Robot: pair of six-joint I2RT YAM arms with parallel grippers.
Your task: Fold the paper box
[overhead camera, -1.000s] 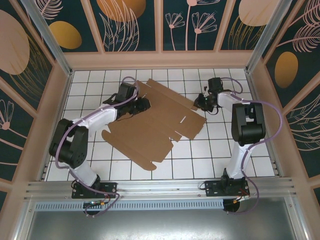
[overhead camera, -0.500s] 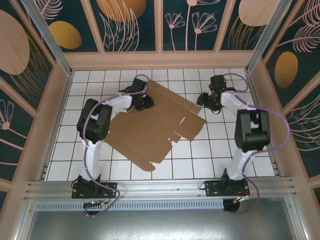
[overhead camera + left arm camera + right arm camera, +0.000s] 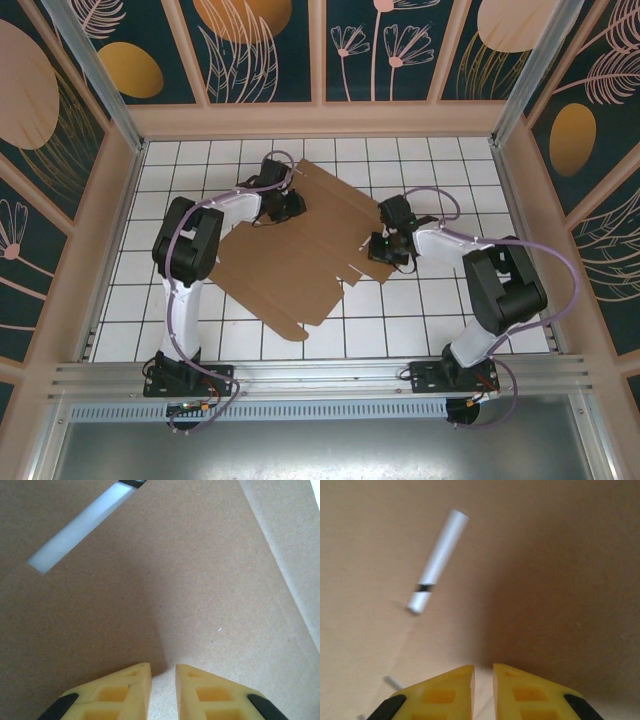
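The paper box (image 3: 300,255) lies as a flat brown die-cut sheet across the middle of the tiled floor. My left gripper (image 3: 290,207) stands on its back left part. In the left wrist view its yellow fingertips (image 3: 163,666) are nearly together, pointing at the cardboard (image 3: 210,580) below a narrow slot (image 3: 80,527). My right gripper (image 3: 385,248) sits at the sheet's right edge. In the right wrist view its fingertips (image 3: 484,666) are also nearly together over the cardboard (image 3: 535,555) near a slot (image 3: 437,560). I cannot tell if either pinches the sheet.
The white tiled floor (image 3: 440,310) is walled on three sides by a pale frame (image 3: 320,120) with dark patterned panels. A metal rail (image 3: 320,375) carrying both arm bases runs along the near edge. Bare tiles lie at the front right and front left.
The right gripper moved from the back right down and left onto the sheet's right edge. The left arm drew its elbow in, its gripper staying on the back left part.
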